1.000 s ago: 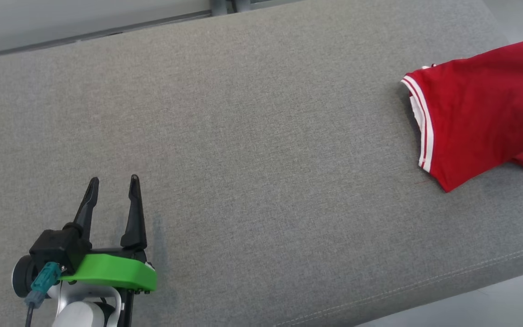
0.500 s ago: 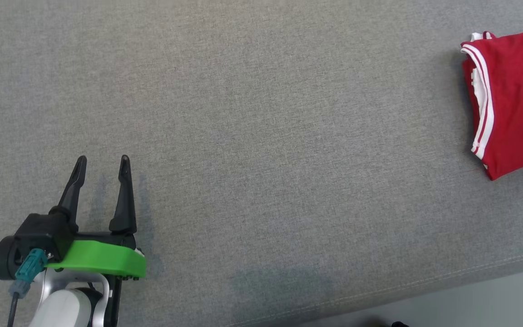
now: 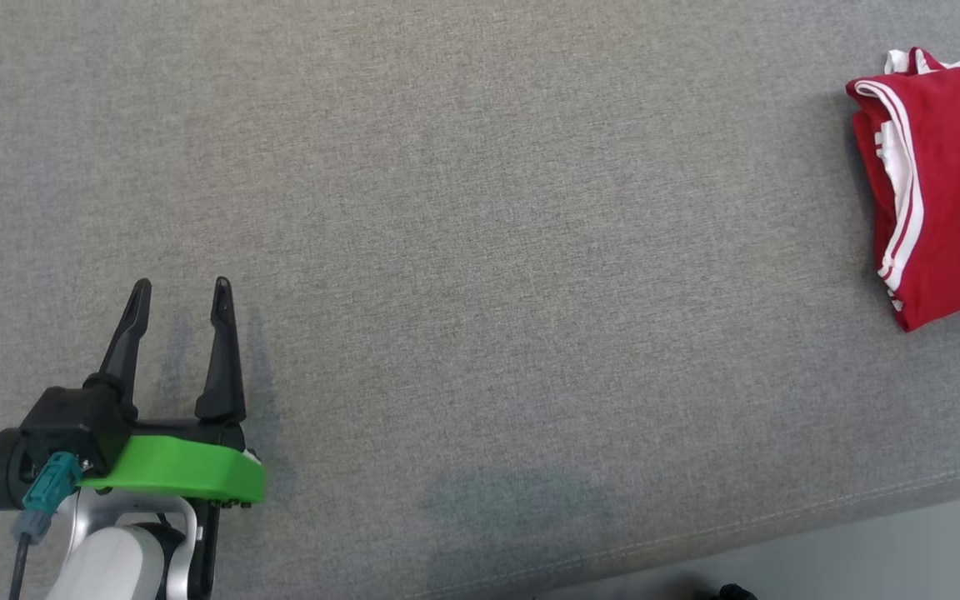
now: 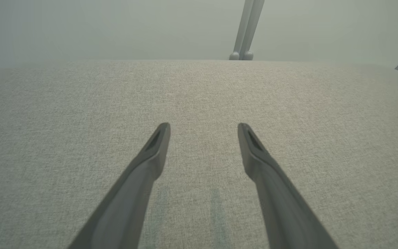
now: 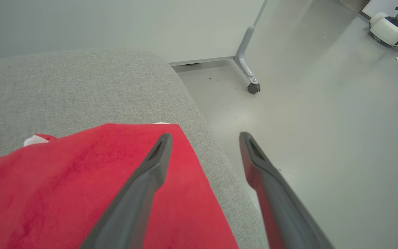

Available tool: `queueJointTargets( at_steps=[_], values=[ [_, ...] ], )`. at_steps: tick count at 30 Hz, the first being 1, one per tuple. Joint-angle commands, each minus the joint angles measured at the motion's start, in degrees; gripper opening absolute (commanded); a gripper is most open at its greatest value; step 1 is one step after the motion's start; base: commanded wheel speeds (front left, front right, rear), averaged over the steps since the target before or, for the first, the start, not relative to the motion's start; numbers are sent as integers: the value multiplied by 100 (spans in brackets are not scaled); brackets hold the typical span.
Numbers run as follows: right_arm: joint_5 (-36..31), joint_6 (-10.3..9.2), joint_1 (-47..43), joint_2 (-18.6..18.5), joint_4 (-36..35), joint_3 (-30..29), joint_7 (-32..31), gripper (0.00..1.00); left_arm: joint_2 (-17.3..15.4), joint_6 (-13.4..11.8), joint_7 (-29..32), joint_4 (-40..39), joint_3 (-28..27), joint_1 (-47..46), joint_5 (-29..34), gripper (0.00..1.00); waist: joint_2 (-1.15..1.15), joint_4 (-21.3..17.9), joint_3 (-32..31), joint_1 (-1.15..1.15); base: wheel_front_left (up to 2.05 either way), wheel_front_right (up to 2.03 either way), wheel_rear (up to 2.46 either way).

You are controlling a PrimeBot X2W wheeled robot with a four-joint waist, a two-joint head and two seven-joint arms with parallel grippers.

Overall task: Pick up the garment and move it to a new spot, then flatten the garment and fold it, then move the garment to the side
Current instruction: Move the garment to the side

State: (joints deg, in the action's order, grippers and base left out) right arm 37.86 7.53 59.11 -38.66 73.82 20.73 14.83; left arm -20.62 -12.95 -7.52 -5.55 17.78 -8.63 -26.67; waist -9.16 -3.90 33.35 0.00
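The garment [image 3: 951, 183], red with white stripes along its edge, lies folded at the far right of the grey cushion [image 3: 480, 250]. In the right wrist view the garment [image 5: 64, 193] spreads flat below my right gripper [image 5: 204, 138], which is open with nothing between its fingers; one finger hangs over the cloth's corner, the other over the cushion's edge and the floor. My left gripper [image 3: 178, 292] is open and empty at the lower left, far from the garment, and the left wrist view has the left gripper [image 4: 203, 127] just above bare cushion.
The cushion's front seam [image 3: 780, 517] runs along the lower right, with pale floor [image 3: 863, 558] beyond it. In the right wrist view the cushion's right end drops to the floor [image 5: 323, 121], where a grey caster leg [image 5: 249, 74] stands by the wall.
The head camera has tilted down and turned, shifting the whole picture. The garment still lies settled and folded on the cushion. My left gripper stays open.
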Motion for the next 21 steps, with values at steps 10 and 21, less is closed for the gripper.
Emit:
queueJointTargets(
  at_steps=[10,21],
  values=[
    [-1578,-9,208,571,-254,-1209,25,100,102,85,-200,150,87,-146,-48,100,0,-217,-434,0,0,0,0],
    [-2715,-9,-505,1348,-1341,-2245,26,100,335,186,-478,575,148,-210,-157,100,0,-254,-1289,0,0,0,0]
  ],
)
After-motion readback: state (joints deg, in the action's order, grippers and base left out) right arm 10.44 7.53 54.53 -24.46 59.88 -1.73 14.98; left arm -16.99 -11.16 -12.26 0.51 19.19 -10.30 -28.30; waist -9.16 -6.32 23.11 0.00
